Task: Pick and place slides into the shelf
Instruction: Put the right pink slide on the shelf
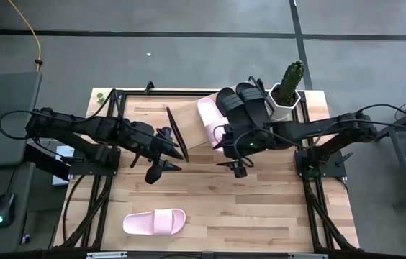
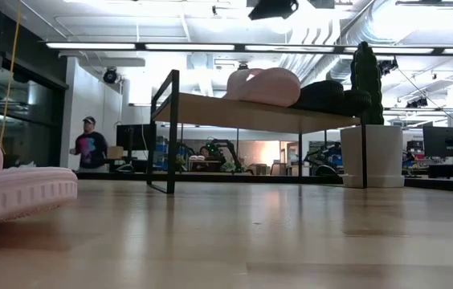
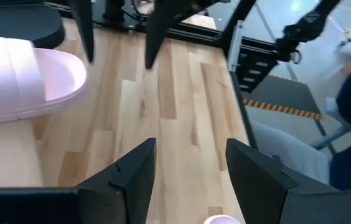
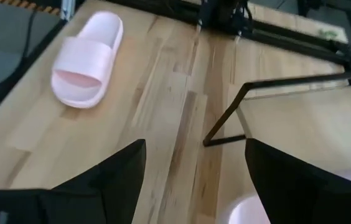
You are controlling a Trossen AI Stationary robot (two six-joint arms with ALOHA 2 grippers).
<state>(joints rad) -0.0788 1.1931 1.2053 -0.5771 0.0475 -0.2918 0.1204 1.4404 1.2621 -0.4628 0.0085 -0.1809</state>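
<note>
The light-wood shelf (image 1: 188, 126) stands at the table's far middle on thin dark end frames. One pale pink slide (image 1: 209, 122) and two black slides (image 1: 245, 104) lie on its top, soles down. A second pink slide (image 1: 154, 221) lies sole down on the table near the front edge, seen too in the right wrist view (image 4: 88, 59). My left gripper (image 1: 163, 160) hovers open off the shelf's left end, above the table. My right gripper (image 1: 237, 167) hovers open just in front of the shelf's right half. Neither has anything between its fingers (image 3: 132, 177) (image 4: 116, 180).
A white pot with a cactus (image 1: 286, 92) stands at the far right corner beside the shelf. Dark frame rails (image 1: 106, 129) run along the table's left and right sides. Bare wood (image 1: 260, 208) lies between the shelf and the front edge. A person (image 2: 90, 144) stands in the room behind.
</note>
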